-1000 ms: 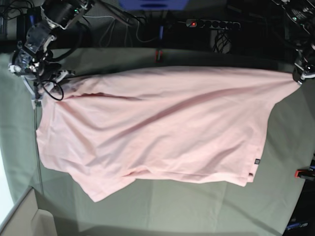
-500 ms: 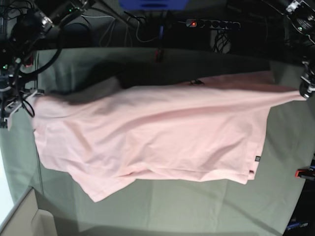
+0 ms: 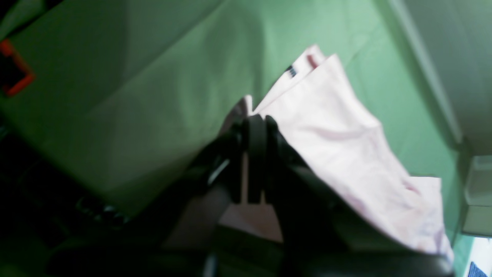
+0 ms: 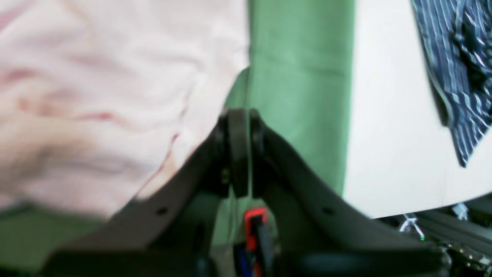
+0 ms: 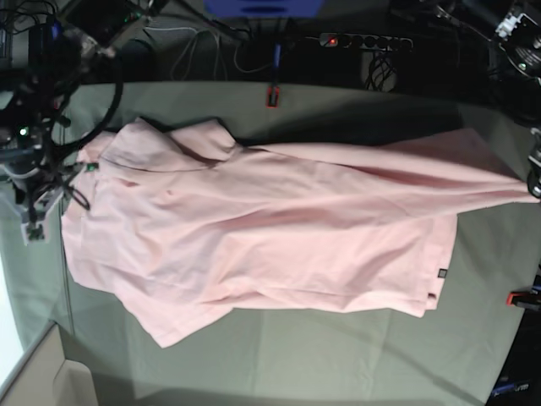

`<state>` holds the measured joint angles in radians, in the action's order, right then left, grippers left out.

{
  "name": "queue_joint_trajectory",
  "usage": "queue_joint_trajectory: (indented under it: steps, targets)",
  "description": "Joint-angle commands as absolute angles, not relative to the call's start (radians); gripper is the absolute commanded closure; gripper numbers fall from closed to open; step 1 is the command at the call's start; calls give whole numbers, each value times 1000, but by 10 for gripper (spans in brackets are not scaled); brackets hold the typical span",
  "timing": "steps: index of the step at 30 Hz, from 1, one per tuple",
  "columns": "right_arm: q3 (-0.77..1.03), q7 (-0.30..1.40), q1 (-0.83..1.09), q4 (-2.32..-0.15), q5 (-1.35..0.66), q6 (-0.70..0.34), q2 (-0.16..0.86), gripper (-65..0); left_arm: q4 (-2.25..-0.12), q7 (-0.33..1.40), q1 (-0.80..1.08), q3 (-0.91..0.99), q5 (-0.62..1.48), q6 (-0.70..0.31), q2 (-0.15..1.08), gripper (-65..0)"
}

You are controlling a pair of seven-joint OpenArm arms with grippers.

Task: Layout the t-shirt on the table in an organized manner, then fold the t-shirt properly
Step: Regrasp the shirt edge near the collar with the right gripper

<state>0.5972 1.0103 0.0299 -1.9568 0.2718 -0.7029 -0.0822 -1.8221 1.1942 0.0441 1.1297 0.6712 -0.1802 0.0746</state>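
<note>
The pale pink t-shirt (image 5: 270, 237) lies spread across the grey-green table (image 5: 338, 355), plain side up, with no lettering visible. Its right end is drawn into a taut point that ends at my left gripper (image 5: 533, 183). In the left wrist view, that gripper (image 3: 254, 123) is shut on the t-shirt (image 3: 346, 146), and pink cloth shows between the fingers. My right gripper (image 5: 38, 213) sits at the shirt's left edge. In the right wrist view, its jaws (image 4: 238, 115) are shut, and the t-shirt's (image 4: 96, 96) edge curves in to the fingertips. The far-left part of the shirt lies in loose folds.
Red clamps sit on the table's far edge (image 5: 272, 95) and right edge (image 5: 520, 298). A power strip (image 5: 363, 41) and cables lie behind the table. A cardboard box (image 5: 42, 376) stands at the near left corner. A striped cloth (image 4: 453, 57) lies on the pale floor.
The shirt's far-left part was stretched tight. It has dropped onto the table in loose folds. My right gripper moved nearer along the left edge, and my left gripper shifted slightly nearer.
</note>
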Motion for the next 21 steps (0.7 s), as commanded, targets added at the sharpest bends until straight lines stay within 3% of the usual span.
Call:
queue_joint_trajectory:
  steps: [1, 5, 11, 14, 21]
  targets:
    - [573, 1017, 53, -1969, 277, -698, -73, 0, -1840, 1176, 41, 1133, 680, -179, 91, -2]
    - [484, 1017, 139, -1966, 277, -698, -79, -25, -1833, 1173, 36, 1133, 673, -179, 91, -2]
    - [473, 1017, 105, -1890, 278, -698, -111, -251, -1833, 1176, 39, 1133, 671, -179, 91, -2]
    - [475, 1017, 61, -1787, 278, -698, -107, -331, -1833, 1176, 39, 1133, 671, -179, 90, -2]
    - [564, 1017, -22, -1632, 278, -698, -107, -347, -1833, 1176, 42, 1133, 671, -179, 88, -2]
